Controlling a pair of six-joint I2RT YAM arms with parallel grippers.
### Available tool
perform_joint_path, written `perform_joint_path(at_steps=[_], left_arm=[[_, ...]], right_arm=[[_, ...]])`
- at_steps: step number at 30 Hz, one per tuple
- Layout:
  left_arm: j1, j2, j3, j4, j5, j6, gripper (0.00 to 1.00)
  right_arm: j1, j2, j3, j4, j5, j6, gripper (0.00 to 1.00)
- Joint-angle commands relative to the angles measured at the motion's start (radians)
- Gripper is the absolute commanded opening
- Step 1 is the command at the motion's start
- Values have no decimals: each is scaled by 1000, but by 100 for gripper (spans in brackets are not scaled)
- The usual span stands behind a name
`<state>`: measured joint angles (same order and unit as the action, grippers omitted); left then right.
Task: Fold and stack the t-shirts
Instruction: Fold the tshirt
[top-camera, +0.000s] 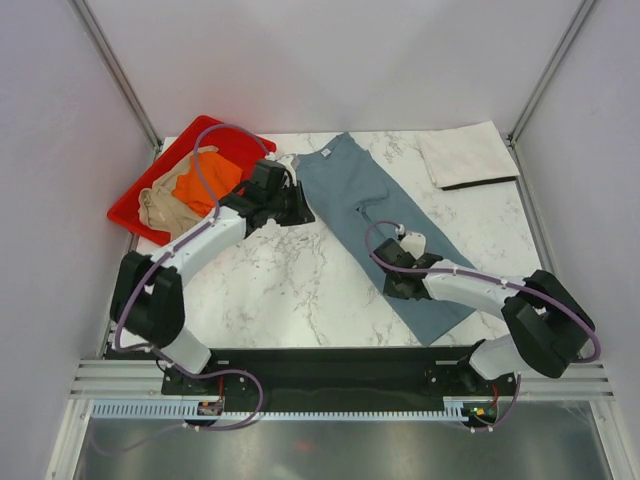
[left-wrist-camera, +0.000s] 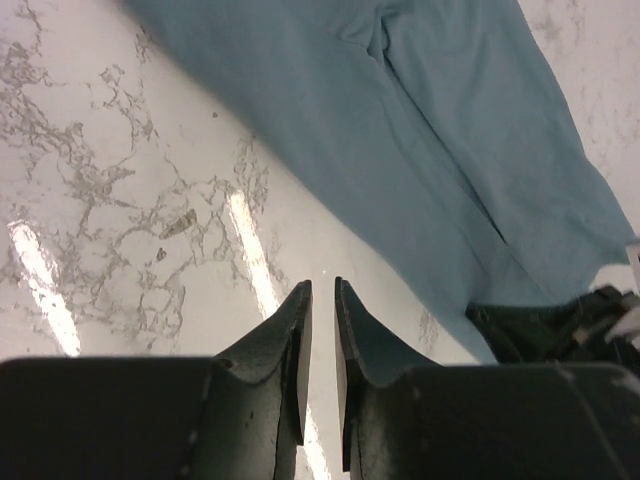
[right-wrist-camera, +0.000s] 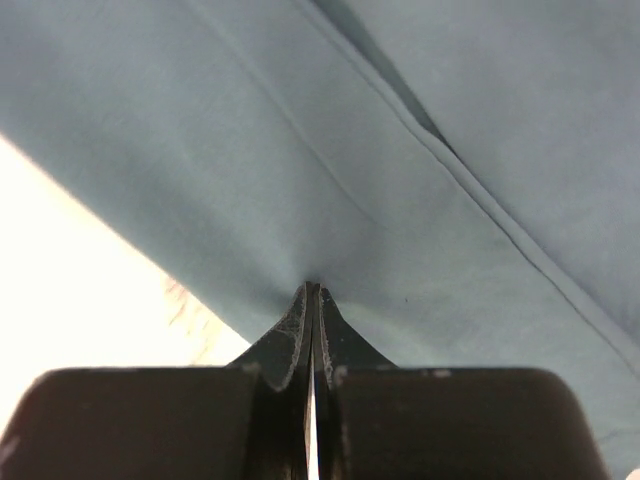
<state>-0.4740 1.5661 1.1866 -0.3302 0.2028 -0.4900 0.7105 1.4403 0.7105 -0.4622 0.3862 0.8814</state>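
White marble-patterned table (top-camera: 290, 290) with pale walls around it carries the slate blue-grey t-shirt (top-camera: 350, 185), which is folded into a long strip and lies flat on a diagonal from the far middle down toward the near right. The right gripper (right-wrist-camera: 312, 300) sits on the near half of that strip, close to its left edge. Its fingers are pressed tight together with none of the blue-grey cloth between them, and the cloth lies smooth at the tips. The left gripper (left-wrist-camera: 322, 300) hovers over bare marble just left of the shirt's far end, jaws parted by a narrow slit and holding nothing. Farther out, the off-white t-shirt (top-camera: 468, 155) lies folded at the far right corner. At the far left, the orange t-shirt (top-camera: 210, 185) and the tan-beige t-shirt (top-camera: 165, 210) lie crumpled in a red tray (top-camera: 130, 205).
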Motion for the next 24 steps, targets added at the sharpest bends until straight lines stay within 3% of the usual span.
perform_joint_path(at_steps=[1,7,16,24], left_arm=[[-18,106,80,63,-32,-30,22],[-75,336,252,74,-95,-61,22],[-69,572,421,69,-143,-41,22],[-57,748,580,69,-106,-6,22]], right_arm=[[107,-1,-29,-41,-90,139,0],[256,-4,59,-70,-69,223,0],[259,-155,231,-188,-6,117,14],[259,-260,287,-210,77,44,15]])
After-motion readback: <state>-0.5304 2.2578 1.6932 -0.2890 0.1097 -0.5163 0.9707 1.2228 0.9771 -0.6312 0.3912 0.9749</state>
